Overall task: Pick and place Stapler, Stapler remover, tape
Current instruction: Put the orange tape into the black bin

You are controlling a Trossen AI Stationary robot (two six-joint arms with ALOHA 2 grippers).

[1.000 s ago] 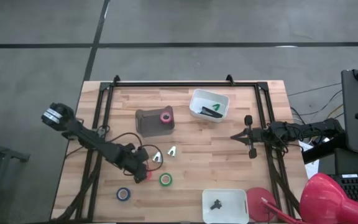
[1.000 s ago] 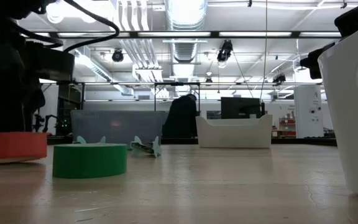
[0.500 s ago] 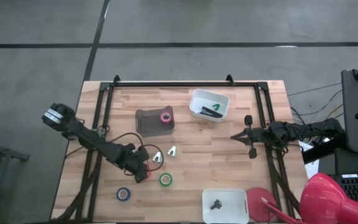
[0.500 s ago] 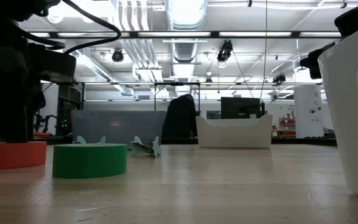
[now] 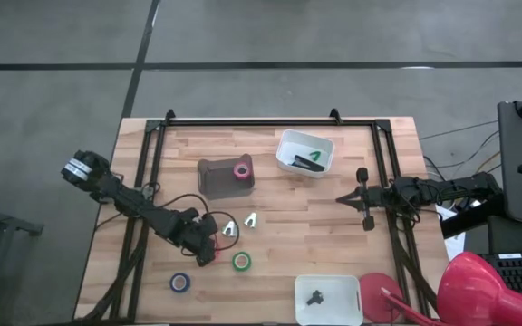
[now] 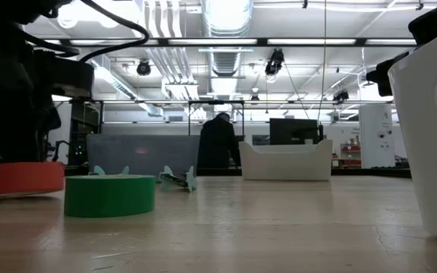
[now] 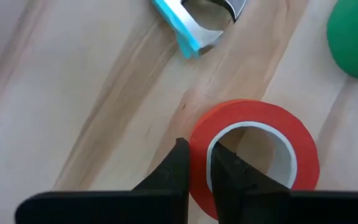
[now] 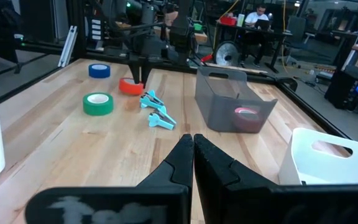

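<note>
High view: the left gripper (image 5: 208,253) pinches the wall of the red tape (image 7: 253,155), lifted slightly off the wooden table (image 5: 270,272). The green tape (image 5: 241,261) lies just beside at 4 o'clock, the blue tape (image 5: 180,282) near at 7 o'clock. The right gripper (image 5: 364,199), fingers closed on nothing, waits at the right edge.

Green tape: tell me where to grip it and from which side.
The green tape lies flat on the table, hole up, clear of the red tape that the left gripper pinches. Probably best to come straight down, one finger in the hole, one outside, and pinch the ring's wall, as on the red roll.
</note>
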